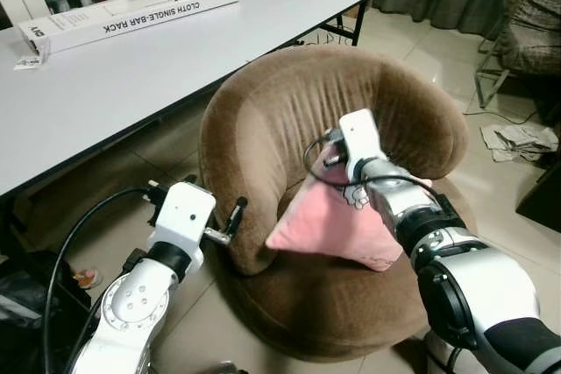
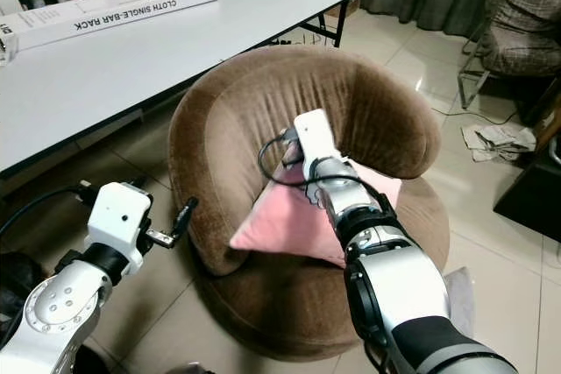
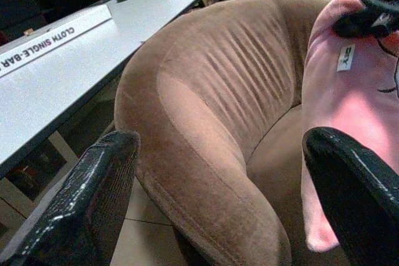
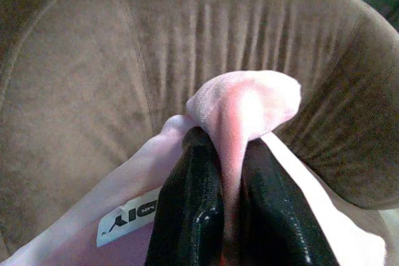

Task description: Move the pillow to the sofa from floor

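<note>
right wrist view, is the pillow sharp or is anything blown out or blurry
Right wrist view: the pink pillow corner pinched in the right gripper is washed out by glare at its tip and soft, while the brown sofa back looks dim. Left wrist view: the left gripper fingers are sharp.

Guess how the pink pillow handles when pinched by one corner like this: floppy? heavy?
Probably soft: the right gripper squeezes a corner of the pink pillow thin between its fingers, and the fabric bunches. Likely light, since that one pinch carries it over the brown sofa. It looks plush, so slipping seems unlikely.
</note>
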